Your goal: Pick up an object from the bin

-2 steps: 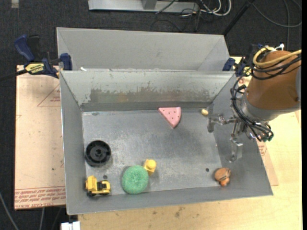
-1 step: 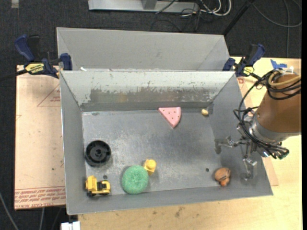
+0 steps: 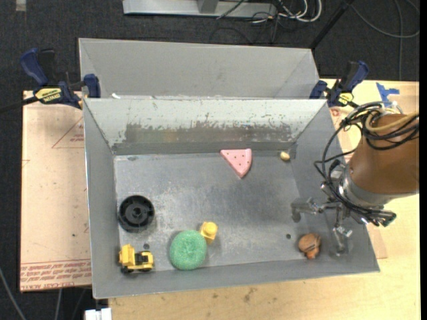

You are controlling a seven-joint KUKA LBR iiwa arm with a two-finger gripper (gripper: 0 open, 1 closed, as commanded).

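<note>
While the small brown lump (image 3: 309, 245) lies near the front right corner of the bin (image 3: 200, 119), my gripper (image 3: 333, 234) hangs just beside it, on its right.

The lump looks rounded and reddish-brown with a paler top, and it sits alone on the floor. The pincer is open. To take the lump cleanly, I judge I should centre over it before descending, minding the sloped right wall. Well apart lie a pink wedge (image 3: 237, 161), a green ball (image 3: 187, 249), a yellow toy truck (image 3: 135, 259) and a black wheel (image 3: 136, 213).
</note>
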